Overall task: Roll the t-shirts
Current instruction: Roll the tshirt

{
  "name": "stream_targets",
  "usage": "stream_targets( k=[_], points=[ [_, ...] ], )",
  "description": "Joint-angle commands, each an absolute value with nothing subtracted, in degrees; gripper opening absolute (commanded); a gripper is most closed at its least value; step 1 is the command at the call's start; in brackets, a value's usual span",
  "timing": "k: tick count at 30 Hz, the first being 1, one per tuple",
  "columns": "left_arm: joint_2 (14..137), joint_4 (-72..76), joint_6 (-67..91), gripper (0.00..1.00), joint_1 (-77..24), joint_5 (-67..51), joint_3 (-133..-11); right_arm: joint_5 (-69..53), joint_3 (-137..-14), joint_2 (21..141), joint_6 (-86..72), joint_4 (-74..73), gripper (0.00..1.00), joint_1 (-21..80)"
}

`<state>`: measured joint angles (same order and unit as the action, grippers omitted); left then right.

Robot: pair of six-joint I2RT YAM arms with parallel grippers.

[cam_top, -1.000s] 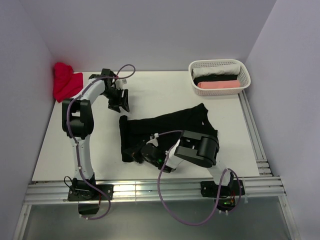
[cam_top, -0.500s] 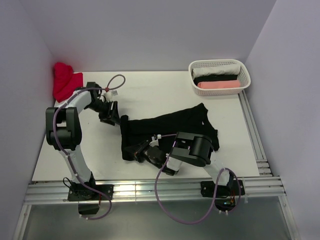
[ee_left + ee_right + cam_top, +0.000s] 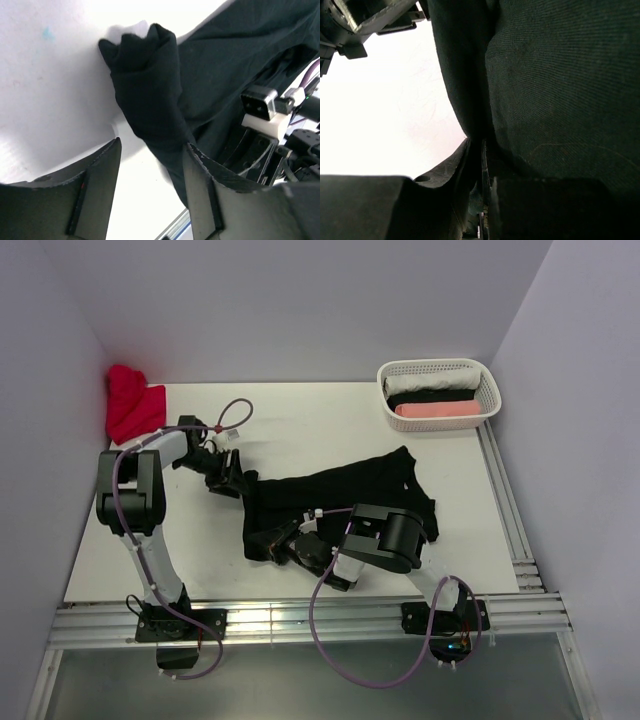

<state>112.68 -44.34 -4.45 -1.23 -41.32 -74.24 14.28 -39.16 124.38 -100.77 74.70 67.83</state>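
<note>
A black t-shirt (image 3: 345, 490) lies crumpled flat in the middle of the white table. Its far-left corner is bunched into a small fold (image 3: 147, 85). My left gripper (image 3: 228, 478) hovers low at that corner, open, with the bunched cloth reaching between the fingers (image 3: 152, 155) and brushing the right finger (image 3: 200, 175). My right gripper (image 3: 286, 545) is at the shirt's near-left edge, shut on a fold of the black cloth (image 3: 481, 145). More of the shirt (image 3: 560, 75) fills the right wrist view.
A red t-shirt (image 3: 132, 405) is heaped in the far-left corner against the wall. A white basket (image 3: 484, 375) at the far right holds rolled white, black and pink cloth. Metal rails (image 3: 300, 620) line the near edge and right side.
The left arm swung down and toward the shirt's far-left corner, its jaws narrowing a little around the bunched cloth. The right gripper stayed in place, still gripping the shirt edge.
</note>
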Motion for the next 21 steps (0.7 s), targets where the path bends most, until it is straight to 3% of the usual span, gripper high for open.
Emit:
stream_targets(
  k=[1,3,9,16,21],
  points=[
    [113.64,-40.52,-2.29,0.55,-2.19,-43.24,-73.83,12.66,-38.93,126.30,-105.82,69.00,0.00,67.50],
    [113.82,-40.08,-1.76,0.52,-2.81,-42.02,-74.00,12.74,-38.94,125.95,-105.65,68.38,0.00,67.50],
    [114.34,-41.39,-0.53,0.31,-4.83,-37.97,-76.55,14.24,-38.41,122.53,-104.15,61.01,0.00,67.50],
    [113.91,-43.85,-0.97,0.13,-7.99,-29.98,-78.92,16.87,-40.69,113.92,-99.24,41.07,0.31,67.50],
    [114.61,-45.44,-1.49,0.09,-9.40,-25.41,-80.42,19.59,-44.90,109.00,-95.63,25.69,0.43,67.76]
  ],
)
